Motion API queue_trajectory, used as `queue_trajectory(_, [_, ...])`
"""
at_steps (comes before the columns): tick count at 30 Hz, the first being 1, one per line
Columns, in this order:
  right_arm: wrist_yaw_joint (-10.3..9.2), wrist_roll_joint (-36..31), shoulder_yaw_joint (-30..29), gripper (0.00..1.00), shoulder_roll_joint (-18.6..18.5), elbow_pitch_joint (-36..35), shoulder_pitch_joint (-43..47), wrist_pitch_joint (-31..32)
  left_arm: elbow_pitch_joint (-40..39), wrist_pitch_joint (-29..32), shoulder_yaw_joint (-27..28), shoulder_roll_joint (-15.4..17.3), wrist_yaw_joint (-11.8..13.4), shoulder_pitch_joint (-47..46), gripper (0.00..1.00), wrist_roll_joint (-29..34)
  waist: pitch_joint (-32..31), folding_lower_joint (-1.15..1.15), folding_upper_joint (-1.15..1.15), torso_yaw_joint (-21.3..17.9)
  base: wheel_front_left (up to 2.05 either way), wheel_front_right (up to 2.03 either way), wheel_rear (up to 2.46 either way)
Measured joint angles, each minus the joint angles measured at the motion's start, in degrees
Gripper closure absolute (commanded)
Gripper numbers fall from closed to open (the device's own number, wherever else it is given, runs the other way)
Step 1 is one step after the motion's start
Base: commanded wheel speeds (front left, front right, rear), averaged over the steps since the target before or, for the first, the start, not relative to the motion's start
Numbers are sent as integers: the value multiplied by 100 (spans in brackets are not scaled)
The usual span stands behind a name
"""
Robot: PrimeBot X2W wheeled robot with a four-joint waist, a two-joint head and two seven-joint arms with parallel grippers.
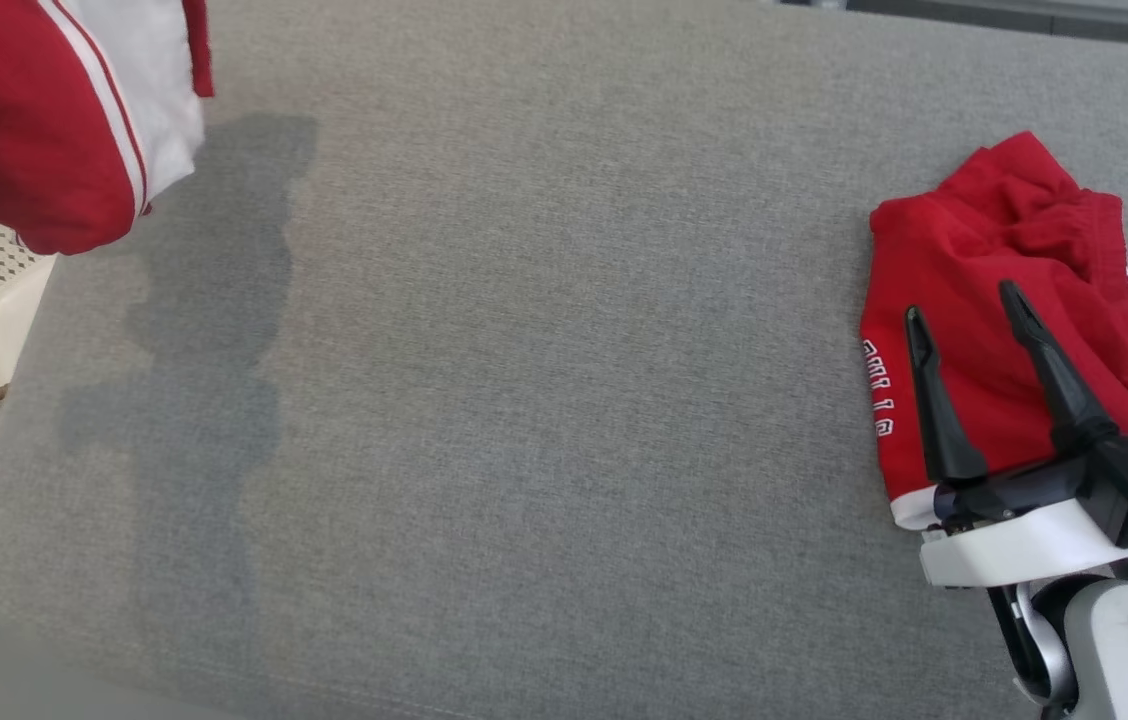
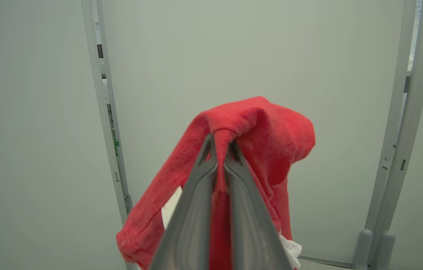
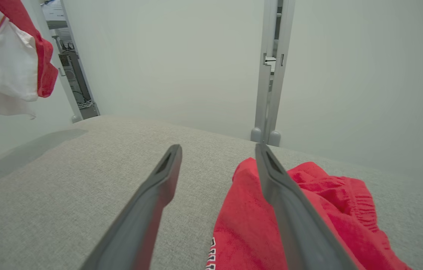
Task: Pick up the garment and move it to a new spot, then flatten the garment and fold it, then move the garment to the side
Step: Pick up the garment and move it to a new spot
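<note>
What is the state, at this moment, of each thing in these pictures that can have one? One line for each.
left gripper: shut on a fold of the red-and-white garment.
red-and-white garment: lifted, hanging in the air.
right gripper: open, over the red shorts, holding nothing.
red shorts: lying crumpled on the right side of the grey cushion.
</note>
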Motion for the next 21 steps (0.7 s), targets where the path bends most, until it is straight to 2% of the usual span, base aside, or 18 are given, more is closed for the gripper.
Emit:
queue_trajectory(7, [0, -53, -41, 0, -122, -669, 1, 253, 522, -1, 497, -255, -108, 138, 100, 234, 443, 0, 0, -347, 0, 0, 0])
queue_trajectory(12, [0, -78, -54, 0, -170, -1079, 0, 419, 993, -9, 802, -569, -229, 316, 100, 359, 740, 0, 0, -558, 0, 0, 0])
queue_trajectory(21, [0, -175, 4, 0, -166, -1414, 0, 587, 2203, -10, 1062, -907, -377, 467, 100, 400, 1073, 0, 0, -770, 0, 0, 0])
